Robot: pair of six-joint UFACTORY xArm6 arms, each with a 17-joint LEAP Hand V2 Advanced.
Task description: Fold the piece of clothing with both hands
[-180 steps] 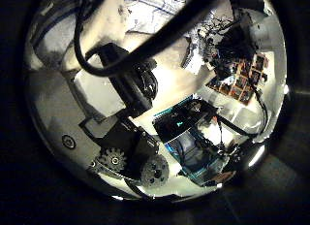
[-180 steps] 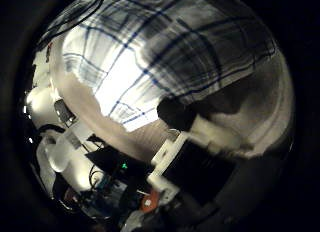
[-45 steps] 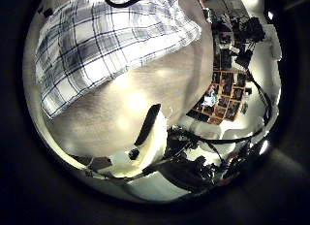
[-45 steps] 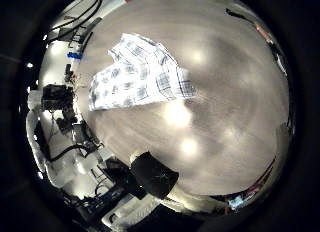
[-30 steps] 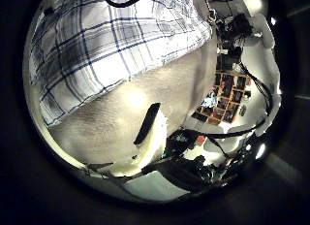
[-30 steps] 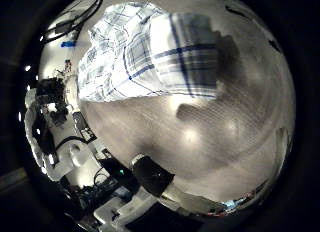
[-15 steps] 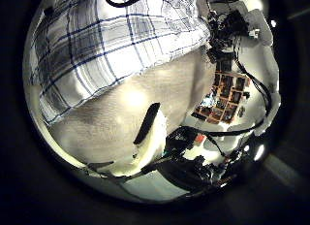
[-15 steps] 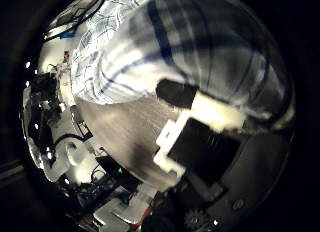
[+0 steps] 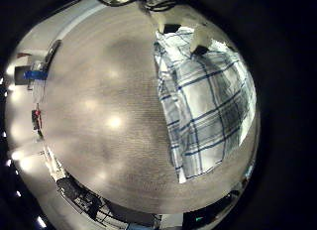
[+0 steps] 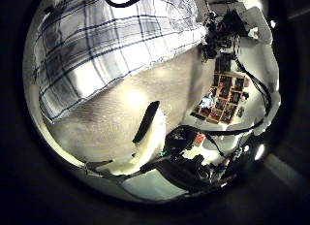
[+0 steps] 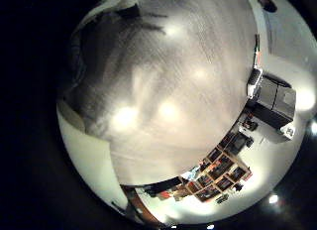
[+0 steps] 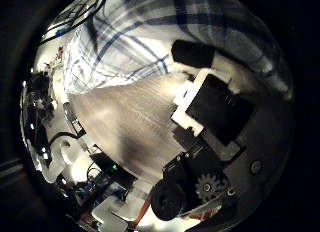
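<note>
A checked piece of clothing [image 9: 203,101] lies spread flat on the wooden table [image 9: 99,111] in the left little finger side palm view. The left thumb side palm view shows the clothing [image 10: 116,46] a little away from my left hand [image 10: 145,123], which hangs over bare table with a straight finger, holding nothing. The right hand [image 10: 231,26] is at the clothing's far corner there. In the right thumb side palm view my right hand's fingers [image 12: 210,97] curl down onto the clothing [image 12: 150,37]. In the right little finger side palm view mostly bare table shows.
Bare wooden table [image 12: 130,117] reaches round the clothing on the side towards the left hand. Shelves with small items [image 10: 228,94] stand beyond the table's edge. A dark box [image 11: 275,99] stands off the table.
The right palm has come down from high over the table onto the clothing, and its fingers have curled into view on the cloth. The left palm has drawn slightly nearer the clothing.
</note>
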